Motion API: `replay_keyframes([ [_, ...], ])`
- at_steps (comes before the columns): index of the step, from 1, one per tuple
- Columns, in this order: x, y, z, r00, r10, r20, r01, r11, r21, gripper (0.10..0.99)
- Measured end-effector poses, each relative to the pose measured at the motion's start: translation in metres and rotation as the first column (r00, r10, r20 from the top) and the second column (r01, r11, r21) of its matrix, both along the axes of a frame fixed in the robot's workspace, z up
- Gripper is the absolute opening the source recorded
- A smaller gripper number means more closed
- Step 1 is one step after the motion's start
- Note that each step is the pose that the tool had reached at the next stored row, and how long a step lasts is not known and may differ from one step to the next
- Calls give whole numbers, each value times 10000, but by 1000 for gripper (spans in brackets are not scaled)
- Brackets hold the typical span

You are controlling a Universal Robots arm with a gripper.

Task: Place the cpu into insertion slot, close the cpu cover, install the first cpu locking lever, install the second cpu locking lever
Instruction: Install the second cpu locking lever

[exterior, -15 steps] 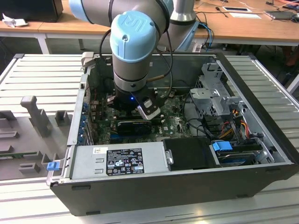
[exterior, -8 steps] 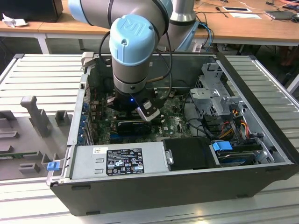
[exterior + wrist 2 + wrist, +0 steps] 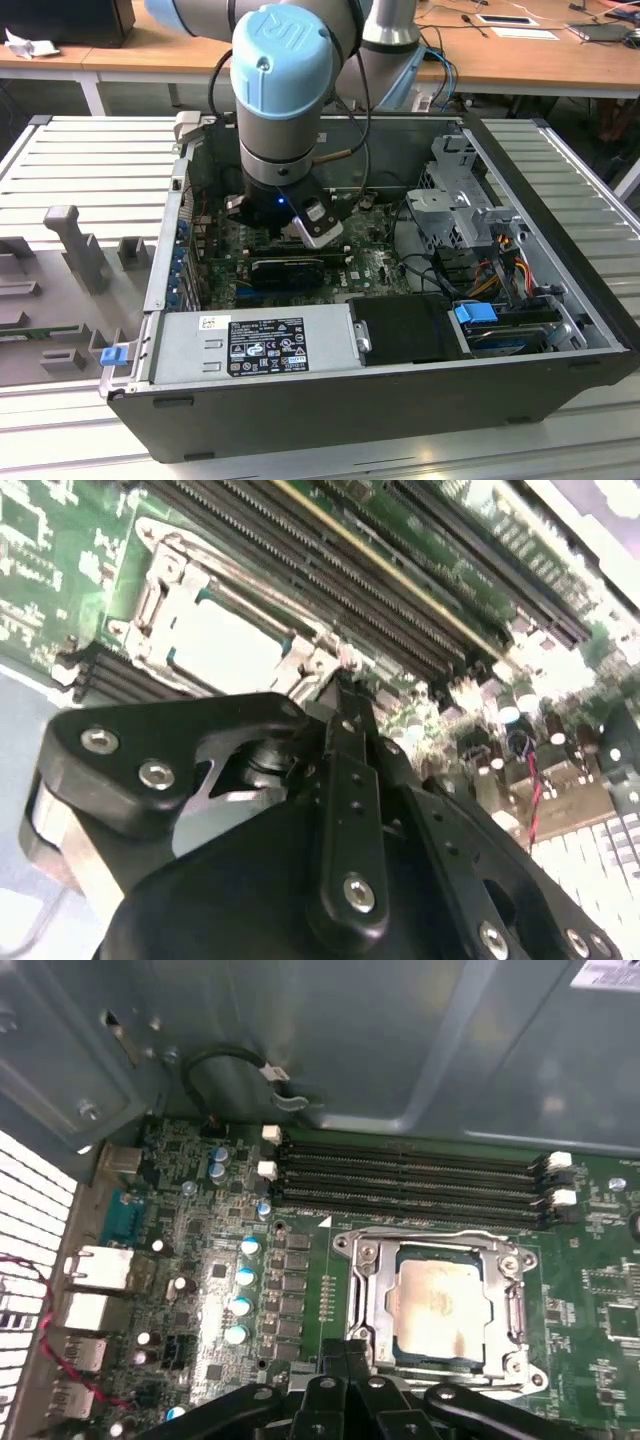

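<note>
The cpu (image 3: pixel 440 1302) lies flat in the insertion slot (image 3: pixel 393 1310), its pale metal top showing through the square opening of the cpu cover (image 3: pixel 368 1285). The silvery cover lies down over the chip. In the second wrist view the cpu (image 3: pixel 225 645) and the cover frame (image 3: pixel 160 580) sit just beyond the fingertips. My gripper (image 3: pixel 347 1358) hangs at the socket's near edge, by one corner, with its black fingers (image 3: pixel 335 695) drawn together. From the exterior view, the gripper (image 3: pixel 300 225) is low inside the open computer case, over the green board.
Long black memory slots (image 3: pixel 410 1175) run beside the socket. Rear ports (image 3: pixel 95 1270) and a red-black wire (image 3: pixel 40 1290) sit at the board's edge. A grey power supply (image 3: pixel 255 345) and a metal drive cage (image 3: pixel 455 200) crowd the case around the arm.
</note>
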State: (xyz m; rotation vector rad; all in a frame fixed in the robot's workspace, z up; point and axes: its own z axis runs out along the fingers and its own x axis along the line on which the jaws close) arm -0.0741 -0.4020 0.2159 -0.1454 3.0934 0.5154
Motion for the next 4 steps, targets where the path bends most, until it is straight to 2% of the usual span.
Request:
replay_keyframes([
  [2,0,0,44,10000,1,-1,-1,10000,2,106],
  [4,0,0,47,10000,1,0,-1,10000,5,106],
])
